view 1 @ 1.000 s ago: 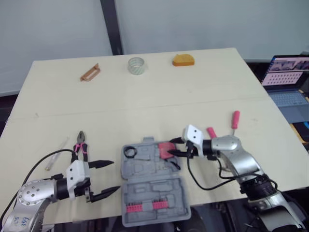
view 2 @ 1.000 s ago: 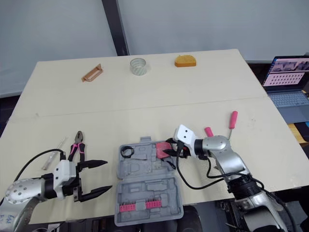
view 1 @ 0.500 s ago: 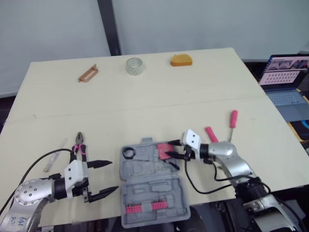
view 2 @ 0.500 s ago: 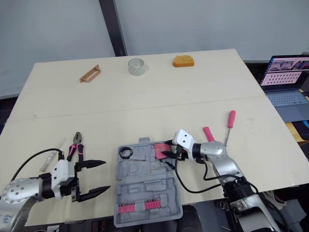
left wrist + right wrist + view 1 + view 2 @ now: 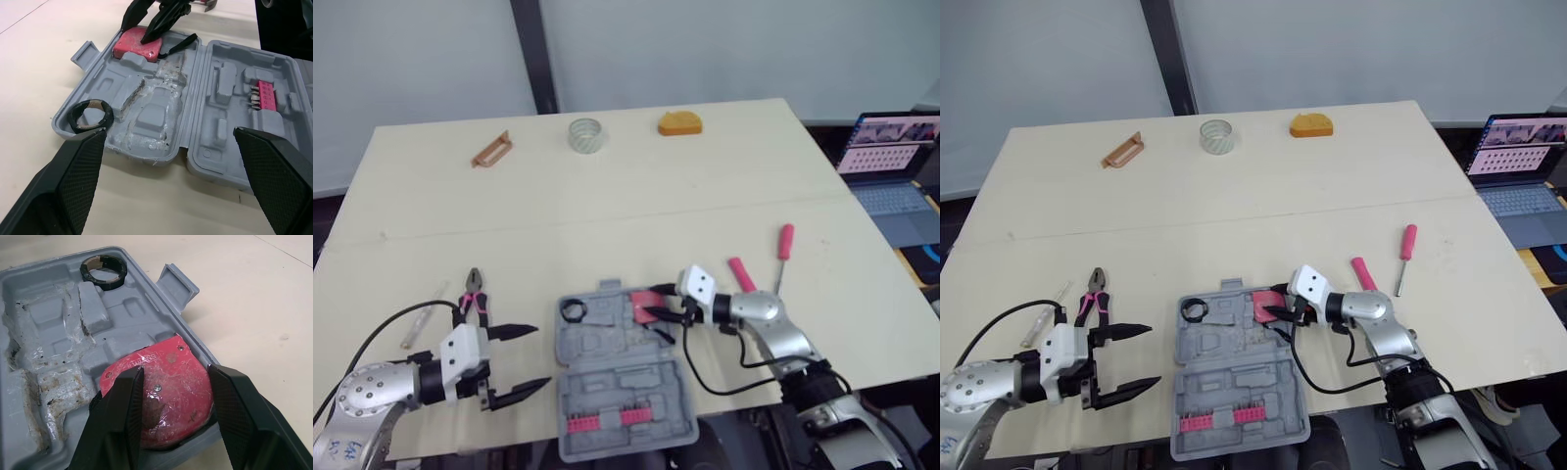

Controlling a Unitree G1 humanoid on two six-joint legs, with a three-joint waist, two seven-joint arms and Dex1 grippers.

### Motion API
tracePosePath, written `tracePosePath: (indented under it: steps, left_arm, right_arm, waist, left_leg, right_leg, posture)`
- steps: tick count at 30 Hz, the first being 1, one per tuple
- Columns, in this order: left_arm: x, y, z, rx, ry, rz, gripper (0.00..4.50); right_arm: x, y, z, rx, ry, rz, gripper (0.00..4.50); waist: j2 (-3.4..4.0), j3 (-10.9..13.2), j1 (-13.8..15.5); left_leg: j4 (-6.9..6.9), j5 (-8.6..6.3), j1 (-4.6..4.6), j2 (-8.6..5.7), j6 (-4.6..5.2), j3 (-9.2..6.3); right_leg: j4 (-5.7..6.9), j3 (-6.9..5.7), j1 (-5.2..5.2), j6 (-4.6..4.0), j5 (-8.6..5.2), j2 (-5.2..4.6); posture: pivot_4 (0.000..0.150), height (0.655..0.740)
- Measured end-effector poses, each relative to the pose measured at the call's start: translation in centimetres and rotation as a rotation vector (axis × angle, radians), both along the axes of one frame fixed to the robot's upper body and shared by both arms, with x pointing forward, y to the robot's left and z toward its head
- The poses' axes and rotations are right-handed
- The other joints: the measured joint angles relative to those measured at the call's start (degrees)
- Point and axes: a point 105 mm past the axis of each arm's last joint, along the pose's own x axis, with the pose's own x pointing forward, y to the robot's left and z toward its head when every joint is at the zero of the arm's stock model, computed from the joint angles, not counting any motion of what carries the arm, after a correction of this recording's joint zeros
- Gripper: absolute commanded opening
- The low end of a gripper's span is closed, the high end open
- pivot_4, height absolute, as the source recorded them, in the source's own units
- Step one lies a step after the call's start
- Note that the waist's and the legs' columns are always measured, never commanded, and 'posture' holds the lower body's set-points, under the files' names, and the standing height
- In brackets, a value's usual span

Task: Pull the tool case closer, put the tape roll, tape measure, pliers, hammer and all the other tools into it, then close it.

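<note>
Right gripper [image 5: 1276, 311] was closed on the pink tape measure [image 5: 161, 382], one black finger pressed to each side of it, and you could see that the tape measure sat in the far right corner pocket of the open grey tool case [image 5: 156, 112]. That case lay flat at the near edge of the table [image 5: 656, 196], both halves facing up. You could locate a black tape roll [image 5: 103, 282] in the far left pocket of the same half, and a pink bit holder [image 5: 604, 419] in the near half. Left gripper [image 5: 543, 355] hung with its fingers spread wide, holding nothing, just left of the case. You could find the pliers [image 5: 476, 292] on the table just beyond it. To the right of the case lay a pink handle [image 5: 741, 272], partly hidden by the right arm, and a pink-handled screwdriver [image 5: 784, 245] beside it. Along the far edge, well apart from the case, you could see a brown handle-shaped piece [image 5: 493, 149], a clear tape roll [image 5: 586, 134] and an orange object [image 5: 680, 122].
</note>
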Motion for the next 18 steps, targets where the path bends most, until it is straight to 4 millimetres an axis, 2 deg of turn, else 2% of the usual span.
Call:
tracePosePath:
  steps: [7,11,13,15,18]
  left_arm:
    - [0.7,-0.6,0.7,-0.060,-0.018,0.027,4.50]
    - [0.6,-1.3,1.5,-0.079,-0.019,0.002,4.50]
    - [0.1,-1.5,1.6,-0.080,-0.009,-0.013,4.50]
    - [-0.5,-1.1,1.5,-0.072,0.007,-0.009,4.50]
    - [-1.2,-0.4,0.9,-0.064,0.032,0.018,4.50]
  right_arm:
    - [-0.2,-0.5,1.0,-0.028,-0.015,-0.019,2.20]
    - [-0.8,-1.3,5.1,-0.004,-0.078,-0.035,2.20]
    - [-2.0,-2.2,6.7,-0.002,-0.093,-0.041,2.20]
    - [-4.0,-3.1,6.6,-0.013,-0.039,-0.034,2.20]
    - [-6.3,-3.9,5.0,-0.013,0.113,-0.049,2.20]
  waist:
    - [0.05,0.04,0.24]
    - [0.07,0.05,0.43]
    - [0.06,0.05,0.64]
    - [0.05,0.05,1.31]
    - [0.05,0.05,1.53]
  left_leg:
    - [0.05,0.00,-0.11,0.00,0.00,-0.01]
    - [0.04,0.00,-0.14,-0.01,0.00,-0.01]
    - [0.00,-0.02,-0.13,-0.01,0.00,-0.01]
    - [-0.02,-0.04,-0.14,-0.01,0.01,0.00]
    - [0.02,-0.05,-0.12,-0.01,0.02,0.08]
  right_leg:
    - [0.00,0.00,-0.03,0.00,0.00,-0.01]
    - [-0.02,0.00,-0.05,0.00,0.00,-0.01]
    - [-0.05,0.00,-0.05,0.00,0.00,-0.01]
    - [-0.15,-0.01,-0.04,0.00,0.00,0.00]
    - [-0.22,0.02,-0.01,-0.07,0.04,0.00]
  posture:
    - [0.150,0.7400]
    - [0.150,0.7400]
    - [0.150,0.7400]
    - [0.150,0.7400]
    - [0.150,0.7400]
